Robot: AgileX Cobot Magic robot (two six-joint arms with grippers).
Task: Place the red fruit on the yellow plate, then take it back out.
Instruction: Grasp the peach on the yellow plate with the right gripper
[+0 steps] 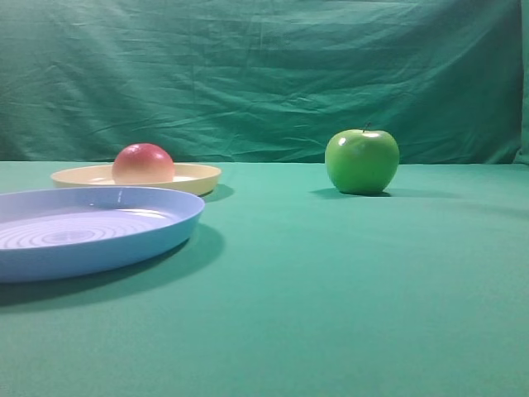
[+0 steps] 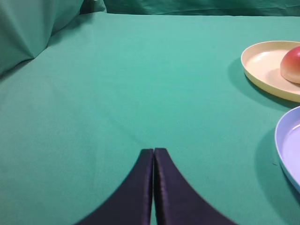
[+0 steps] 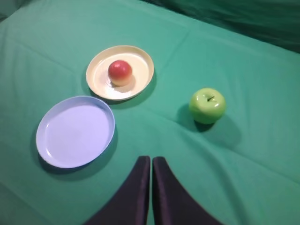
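Note:
The red fruit (image 1: 143,163) (image 3: 120,71) (image 2: 292,64) rests on the yellow plate (image 1: 197,176) (image 3: 141,63) (image 2: 262,63), upright and free of any gripper. My right gripper (image 3: 151,158) hangs high above the cloth, shut and empty, well short of the plate. Low over bare cloth, my left gripper (image 2: 153,150) is shut with nothing in it, to the left of both plates. Neither gripper shows in the exterior high view.
A larger light-blue plate (image 1: 157,234) (image 3: 61,140) (image 2: 283,145) lies in front of the yellow one. A shiny green apple (image 1: 361,160) (image 3: 207,105) stands apart on the right. Green cloth (image 1: 331,298) covers the table and rises as a backdrop.

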